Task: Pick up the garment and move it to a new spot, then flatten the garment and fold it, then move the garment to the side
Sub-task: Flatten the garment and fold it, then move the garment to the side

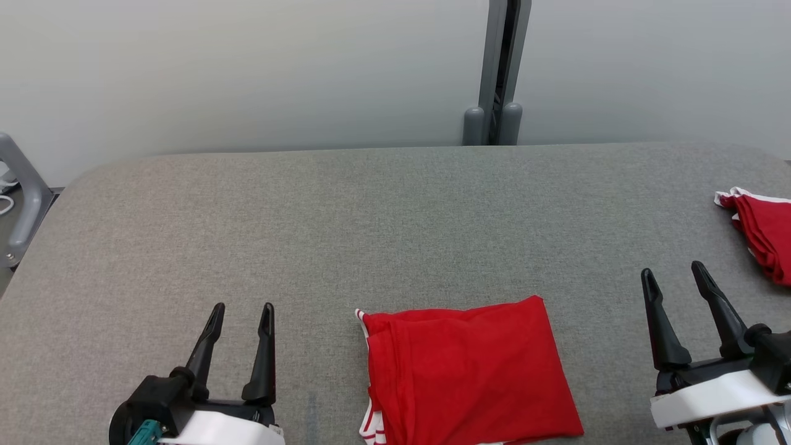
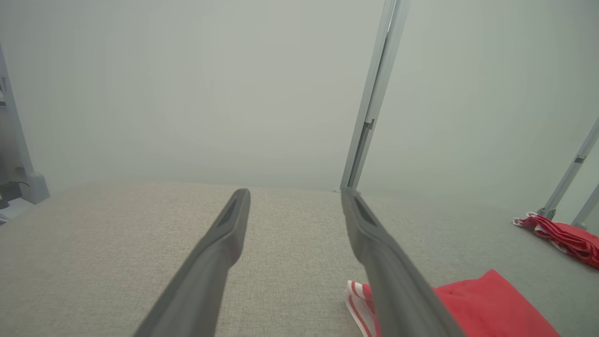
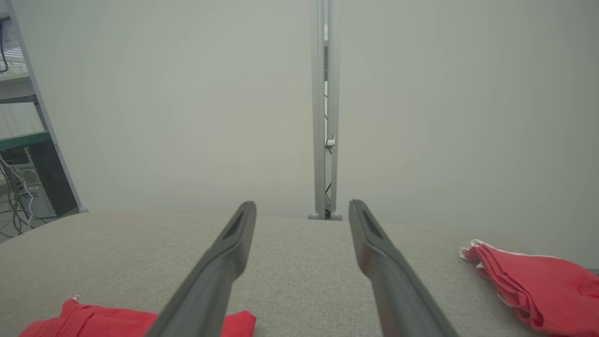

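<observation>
Left gripper [image 1: 242, 307] and right gripper [image 1: 672, 269] sit empty, jaws apart, flanking the garment [image 1: 469, 371], which lies folded at the bench [image 1: 371, 216] near edge; folding looks done, and the move aside, perhaps toward the pile [image 1: 763, 235], is left.

Grey table [image 1: 395, 204] w/ folded red garment [image 1: 469, 371], red pile [image 1: 766, 235] rt.
</observation>
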Available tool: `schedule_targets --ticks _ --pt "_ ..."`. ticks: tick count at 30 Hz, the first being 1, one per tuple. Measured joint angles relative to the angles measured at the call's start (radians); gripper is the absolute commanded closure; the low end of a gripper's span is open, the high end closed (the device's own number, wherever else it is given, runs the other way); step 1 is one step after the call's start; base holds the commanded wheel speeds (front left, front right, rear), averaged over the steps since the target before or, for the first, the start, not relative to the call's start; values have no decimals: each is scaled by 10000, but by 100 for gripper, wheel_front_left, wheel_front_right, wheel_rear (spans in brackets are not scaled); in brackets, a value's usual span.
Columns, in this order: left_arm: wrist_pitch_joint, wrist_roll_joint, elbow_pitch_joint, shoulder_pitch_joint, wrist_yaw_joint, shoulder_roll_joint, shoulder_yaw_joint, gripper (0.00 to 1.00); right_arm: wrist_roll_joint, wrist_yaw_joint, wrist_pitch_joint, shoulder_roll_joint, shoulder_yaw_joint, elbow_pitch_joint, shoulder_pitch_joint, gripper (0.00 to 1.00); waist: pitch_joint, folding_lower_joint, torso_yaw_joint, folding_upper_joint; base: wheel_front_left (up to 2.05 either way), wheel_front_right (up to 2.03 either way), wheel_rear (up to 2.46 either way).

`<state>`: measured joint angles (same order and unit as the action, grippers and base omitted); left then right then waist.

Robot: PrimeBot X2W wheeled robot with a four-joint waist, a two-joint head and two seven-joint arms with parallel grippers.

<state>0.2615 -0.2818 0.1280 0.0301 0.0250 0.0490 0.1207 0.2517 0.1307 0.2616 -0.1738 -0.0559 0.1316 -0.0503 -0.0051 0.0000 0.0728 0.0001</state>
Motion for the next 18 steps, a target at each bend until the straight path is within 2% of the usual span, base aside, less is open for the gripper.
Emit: schedule_targets --ticks 18 --pt "0 75 111 9 -13 0 50 0 2 0 0 69 -29 86 4 0 42 0 72 0 0 0 0"
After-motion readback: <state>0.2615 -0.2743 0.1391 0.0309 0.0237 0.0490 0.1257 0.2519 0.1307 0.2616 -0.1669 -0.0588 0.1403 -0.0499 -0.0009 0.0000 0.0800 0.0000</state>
